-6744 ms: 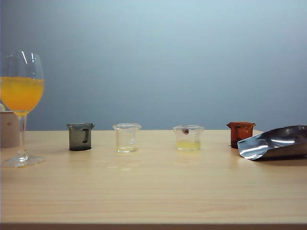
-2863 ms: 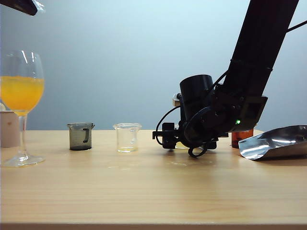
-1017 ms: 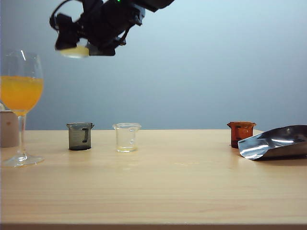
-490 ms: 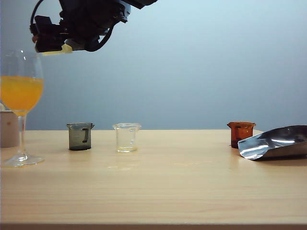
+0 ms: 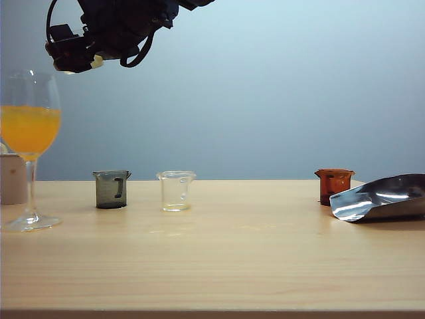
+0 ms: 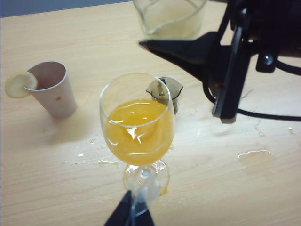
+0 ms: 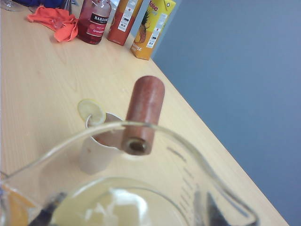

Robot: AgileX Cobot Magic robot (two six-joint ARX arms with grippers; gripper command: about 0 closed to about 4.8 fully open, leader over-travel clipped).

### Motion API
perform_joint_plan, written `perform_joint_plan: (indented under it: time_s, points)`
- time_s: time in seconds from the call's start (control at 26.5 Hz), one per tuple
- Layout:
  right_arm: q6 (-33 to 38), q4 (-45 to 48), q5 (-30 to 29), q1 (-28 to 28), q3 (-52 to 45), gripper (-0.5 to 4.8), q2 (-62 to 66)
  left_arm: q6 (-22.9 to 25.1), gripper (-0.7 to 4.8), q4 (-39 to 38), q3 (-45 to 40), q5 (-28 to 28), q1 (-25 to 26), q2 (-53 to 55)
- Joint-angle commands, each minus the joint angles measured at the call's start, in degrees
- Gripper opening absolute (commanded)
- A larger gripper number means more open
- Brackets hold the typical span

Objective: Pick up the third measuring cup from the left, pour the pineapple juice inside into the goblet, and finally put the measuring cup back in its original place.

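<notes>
The right gripper [image 5: 74,58] hung high at the left of the exterior view, above and just right of the goblet [image 5: 30,143], clamped on the third measuring cup [image 5: 97,61]. On the table [image 5: 219,259], the goblet stood far left with a paper cup [image 5: 13,178] behind it. To the right came a dark cup [image 5: 111,189], a clear cup [image 5: 176,190], then, well apart, another cup [image 5: 333,183] behind a metal scoop [image 5: 382,197]. The left gripper [image 6: 133,214] looked down on the goblet from above.

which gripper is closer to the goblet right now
Left. The left gripper looks down on the goblet from above; the right gripper, holding the third measuring cup, is above its rim.
</notes>
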Motion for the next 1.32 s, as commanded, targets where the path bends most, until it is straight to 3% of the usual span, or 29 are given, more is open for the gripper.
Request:
perform_joint_plan:
  time_s: [0.04, 0.38, 0.64, 1.32]
  points:
    - [-0.63, 1.79, 0.09, 0.13, 0.59, 2.01, -0.59, -0.04, -0.04, 0.44, 0.20, 0.00, -0.02, -0.04]
    - [-1.03, 3.37, 0.11, 0.24, 0.59, 2.01, -0.59, -0.04, -0.04, 0.44, 0.20, -0.09, 0.07, 0.11]
    - [-10.95, 4.37, 0.02, 0.35, 0.59, 2.01, -0.59, -0.04, -0.04, 0.44, 0.20, -0.07, 0.07, 0.11]
    - [-26.69, 5.92, -2.56, 0.50, 0.59, 2.01, -0.59, -0.04, -0.04, 0.44, 0.20, -0.04, 0.07, 0.11]
